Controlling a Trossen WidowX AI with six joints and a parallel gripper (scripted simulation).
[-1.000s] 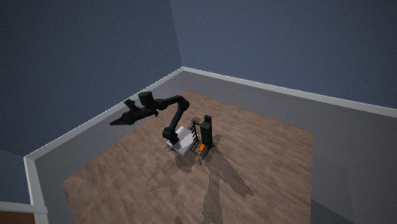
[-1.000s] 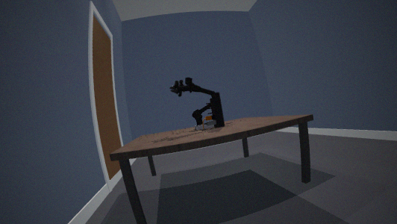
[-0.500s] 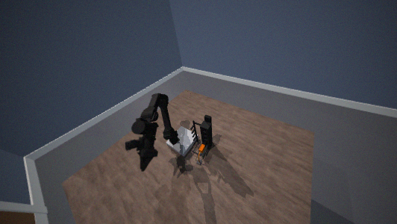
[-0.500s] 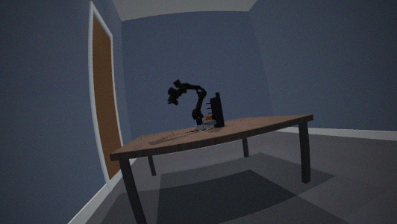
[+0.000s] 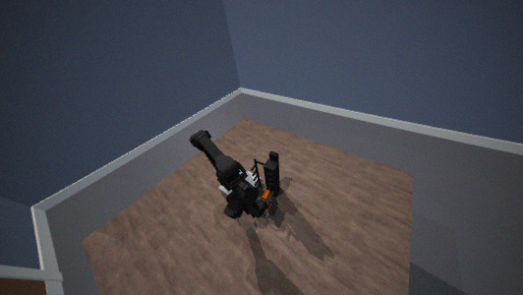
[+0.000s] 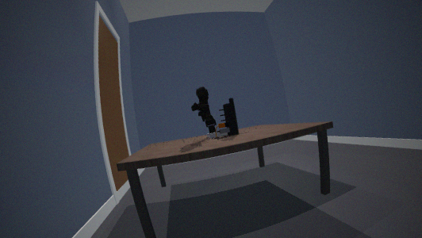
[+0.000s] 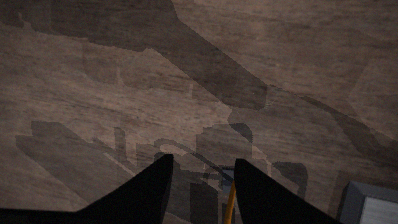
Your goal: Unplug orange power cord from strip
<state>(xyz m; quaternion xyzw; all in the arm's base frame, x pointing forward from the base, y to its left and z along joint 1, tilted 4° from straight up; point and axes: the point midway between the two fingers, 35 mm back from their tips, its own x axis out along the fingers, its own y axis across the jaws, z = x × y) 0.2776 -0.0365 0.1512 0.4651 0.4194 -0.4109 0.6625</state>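
The power strip (image 5: 271, 174) (image 6: 231, 119) looks like a tall black upright block on the table, with several thin dark prongs or cords on its side. The orange plug (image 5: 265, 195) (image 6: 221, 125) is low beside the strip's face; the views are too coarse to tell how it is seated. The orange power cord (image 7: 229, 205) (image 6: 216, 132) hangs near the table, and in the wrist view it shows against the inner edge of the right finger. My gripper (image 7: 204, 164) is partly open and empty, pointing down toward the table; its tips are hard to make out in the top and exterior views.
The wooden table (image 5: 172, 236) (image 6: 278, 128) carries the folded arm (image 5: 228, 167) (image 6: 203, 103) beside the strip. A grey block with a pale top (image 7: 375, 212) stands at the lower right of the wrist view. Dark shadows of the arm and strip cross the table.
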